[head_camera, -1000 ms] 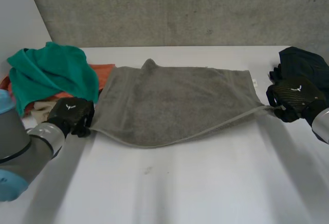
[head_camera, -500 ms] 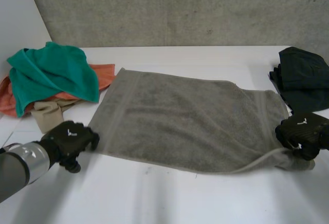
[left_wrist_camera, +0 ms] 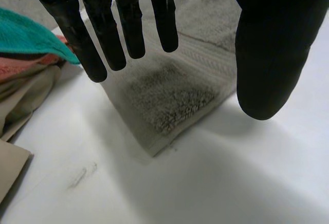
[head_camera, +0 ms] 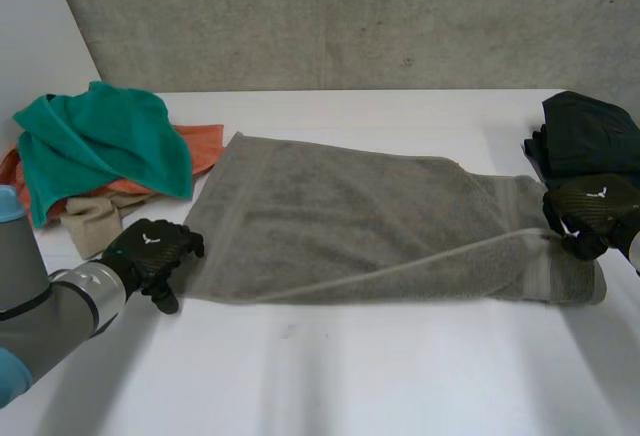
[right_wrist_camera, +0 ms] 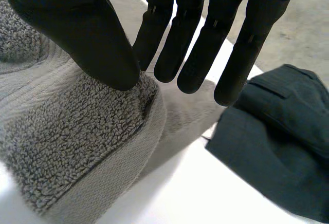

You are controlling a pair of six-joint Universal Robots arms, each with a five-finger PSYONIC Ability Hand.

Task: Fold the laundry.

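Left hand [head_camera: 150, 249] hovers open, fingers straight and spread from the thumb, just over the near left corner of the grey towel [head_camera: 350, 216]; that corner lies flat on the surface [head_camera: 380, 376], ungripped. Right hand [head_camera: 590, 211], at the towel's right end, pinches the near hem between thumb and fingers, and the hem rises off the surface toward it. To fold cleanly I'd close the left fingers on their corner first, lift both near corners together, carry them level to the far edge and match the hems before releasing. Pulling with the right alone would likely skew the towel. Farther off, a green cloth [head_camera: 100, 141] lies over orange [head_camera: 200, 146] and beige [head_camera: 85, 221] ones, and a dark garment [head_camera: 590, 136] sits just beyond the right hand.
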